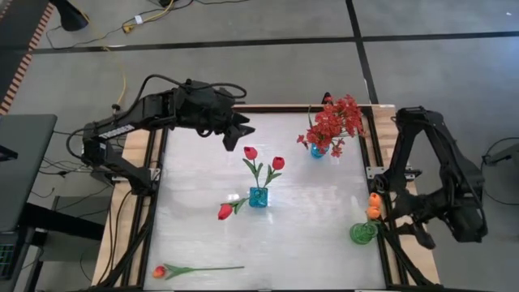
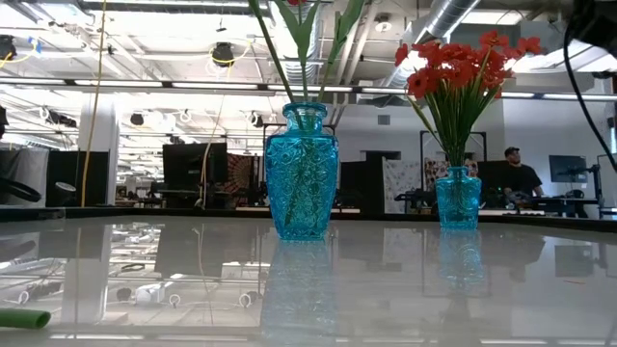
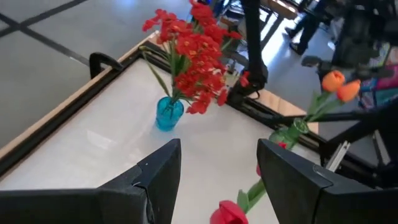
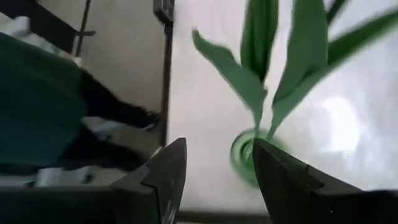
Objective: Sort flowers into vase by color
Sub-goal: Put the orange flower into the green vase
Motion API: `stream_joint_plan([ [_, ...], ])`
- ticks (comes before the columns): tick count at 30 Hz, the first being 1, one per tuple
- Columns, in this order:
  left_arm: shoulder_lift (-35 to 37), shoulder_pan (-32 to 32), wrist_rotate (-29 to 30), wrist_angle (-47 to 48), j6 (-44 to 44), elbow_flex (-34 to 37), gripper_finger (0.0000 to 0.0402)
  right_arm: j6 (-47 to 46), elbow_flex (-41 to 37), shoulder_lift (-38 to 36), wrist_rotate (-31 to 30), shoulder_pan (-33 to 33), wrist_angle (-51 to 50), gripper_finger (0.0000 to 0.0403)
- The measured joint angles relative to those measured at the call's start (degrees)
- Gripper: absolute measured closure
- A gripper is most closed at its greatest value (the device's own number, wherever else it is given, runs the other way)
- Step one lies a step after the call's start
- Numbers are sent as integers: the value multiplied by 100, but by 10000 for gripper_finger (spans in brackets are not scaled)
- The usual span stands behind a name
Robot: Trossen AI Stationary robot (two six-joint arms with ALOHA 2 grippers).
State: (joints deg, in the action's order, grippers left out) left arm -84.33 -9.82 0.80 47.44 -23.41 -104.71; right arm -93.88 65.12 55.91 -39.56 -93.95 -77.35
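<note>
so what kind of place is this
Likely a robotics lab or open workshop: exposed ceiling ducts, desks with monitors behind the table, a seated person, and cables across the floor.

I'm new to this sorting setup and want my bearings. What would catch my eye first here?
The bushy spray of small red blossoms stands in a small blue glass vase at the table's far right. At the centre, a patterned blue glass vase holds two red tulips. At the right edge, the open right gripper hovers above a green glass vase with orange tulip buds.
</note>
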Motion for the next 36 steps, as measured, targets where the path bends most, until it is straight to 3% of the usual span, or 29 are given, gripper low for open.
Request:
stream_joint_plan([
  [4, 0, 94, 155, 7, 274, 0, 203, -419, 1, -212, 391, 0, 307, 194],
  [10, 0, 89, 269, 64, 432, 0, 203, -686, 2, -392, 405, 0, 769, 203],
  [23, -20, 185, 314, 69, 553, -2, 203, -590, 2, -494, -45, 57, 2197, 228],
  [30, 12, 784, 887, 68, 852, -1, 203, 116, 2, -371, -117, 488, 3195, 230],
  [36, 35, 1557, 405, 135, 855, -4, 203, 266, 2, -249, 40, 725, 3495, 230],
])
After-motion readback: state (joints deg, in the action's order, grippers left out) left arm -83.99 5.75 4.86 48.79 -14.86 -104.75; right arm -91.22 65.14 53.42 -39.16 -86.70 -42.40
